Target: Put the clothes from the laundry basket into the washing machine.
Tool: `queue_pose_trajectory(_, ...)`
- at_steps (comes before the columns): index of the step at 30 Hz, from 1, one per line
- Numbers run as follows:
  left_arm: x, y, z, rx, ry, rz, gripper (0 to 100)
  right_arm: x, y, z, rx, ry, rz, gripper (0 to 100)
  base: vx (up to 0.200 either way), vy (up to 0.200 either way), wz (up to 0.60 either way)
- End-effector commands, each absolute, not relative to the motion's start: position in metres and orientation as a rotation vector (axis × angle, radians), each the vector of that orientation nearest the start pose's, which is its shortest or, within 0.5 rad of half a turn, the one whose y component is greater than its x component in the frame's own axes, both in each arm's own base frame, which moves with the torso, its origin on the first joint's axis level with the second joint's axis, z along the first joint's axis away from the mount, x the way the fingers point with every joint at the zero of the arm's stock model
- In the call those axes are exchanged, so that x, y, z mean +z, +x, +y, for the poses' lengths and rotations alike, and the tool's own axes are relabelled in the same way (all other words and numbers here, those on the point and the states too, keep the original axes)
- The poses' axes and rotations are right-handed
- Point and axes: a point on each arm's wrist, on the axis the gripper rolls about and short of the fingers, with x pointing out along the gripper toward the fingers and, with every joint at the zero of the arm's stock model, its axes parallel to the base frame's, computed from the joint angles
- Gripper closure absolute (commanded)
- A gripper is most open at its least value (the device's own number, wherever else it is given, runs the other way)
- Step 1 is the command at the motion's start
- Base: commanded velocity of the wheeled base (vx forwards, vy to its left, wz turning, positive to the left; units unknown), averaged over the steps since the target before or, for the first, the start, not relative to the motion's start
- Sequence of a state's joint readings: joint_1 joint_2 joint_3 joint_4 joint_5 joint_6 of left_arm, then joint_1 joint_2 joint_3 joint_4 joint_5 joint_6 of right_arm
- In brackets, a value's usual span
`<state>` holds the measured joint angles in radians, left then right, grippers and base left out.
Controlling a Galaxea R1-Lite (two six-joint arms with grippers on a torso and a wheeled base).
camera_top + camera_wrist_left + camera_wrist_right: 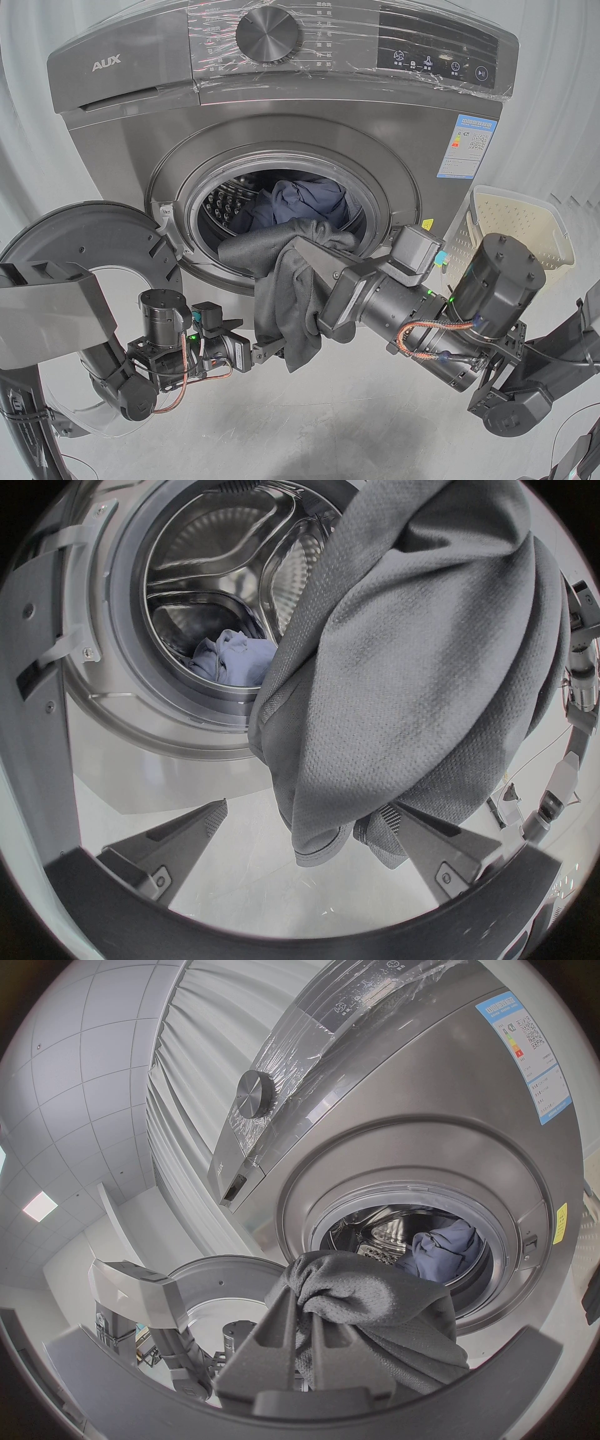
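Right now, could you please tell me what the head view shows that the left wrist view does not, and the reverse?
Head view, not left wrist: the laundry basket right of the washing machine, the control dial, and the right gripper shut on the grey garment. Left wrist, not head: the drum's raised ribs, and the fingers of the left gripper standing open, one each side of the garment's hem. Both: the grey garment hanging in front of the drum opening and a blue garment inside the drum.
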<state>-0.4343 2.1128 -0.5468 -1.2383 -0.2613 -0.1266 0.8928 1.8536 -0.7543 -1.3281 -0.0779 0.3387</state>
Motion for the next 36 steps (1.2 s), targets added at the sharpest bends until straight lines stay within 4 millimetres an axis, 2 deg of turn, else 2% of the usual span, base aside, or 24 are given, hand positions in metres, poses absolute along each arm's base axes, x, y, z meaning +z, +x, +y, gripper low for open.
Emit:
queue_pose_trajectory(1,0.036,0.304,-0.149,-0.678,-0.090,0.395,0,0.191,0.207,0.257,0.846,0.432,-0.070,100,0.000,0.000,0.00)
queue_pose_trajectory(8,0.030,0.317,-0.157,-0.692,-0.097,0.350,0,0.191,0.206,0.257,0.850,0.435,-0.078,100,0.000,0.000,0.00)
queue_pose_trajectory(15,0.025,0.321,-0.165,-0.708,-0.119,0.315,0,0.188,0.206,0.257,0.850,0.429,-0.070,100,0.000,0.000,0.00)
queue_pose_trajectory(16,0.026,0.321,-0.167,-0.711,-0.124,0.308,100,0.188,0.206,0.256,0.849,0.430,-0.068,100,0.000,0.000,0.00)
queue_pose_trajectory(22,0.032,0.319,-0.169,-0.724,-0.137,0.253,100,0.187,0.206,0.257,0.847,0.428,-0.066,100,0.000,0.000,0.00)
queue_pose_trajectory(26,0.041,0.309,-0.168,-0.736,-0.165,0.216,100,0.185,0.210,0.255,0.833,0.422,-0.062,100,0.000,0.000,0.00)
queue_pose_trajectory(30,0.061,0.289,-0.157,-0.738,-0.171,0.163,100,0.177,0.223,0.251,0.797,0.403,-0.049,100,0.000,0.000,0.00)
queue_pose_trajectory(33,0.087,0.266,-0.142,-0.740,-0.180,0.129,100,0.167,0.237,0.246,0.751,0.375,-0.039,100,0.000,0.000,0.00)
queue_pose_trajectory(34,0.090,0.263,-0.141,-0.741,-0.181,0.124,100,0.166,0.238,0.245,0.745,0.371,-0.039,100,0.000,0.000,0.00)
queue_pose_trajectory(36,0.099,0.246,-0.132,-0.742,-0.175,0.116,100,0.159,0.250,0.240,0.710,0.355,-0.040,100,0.000,0.000,0.00)
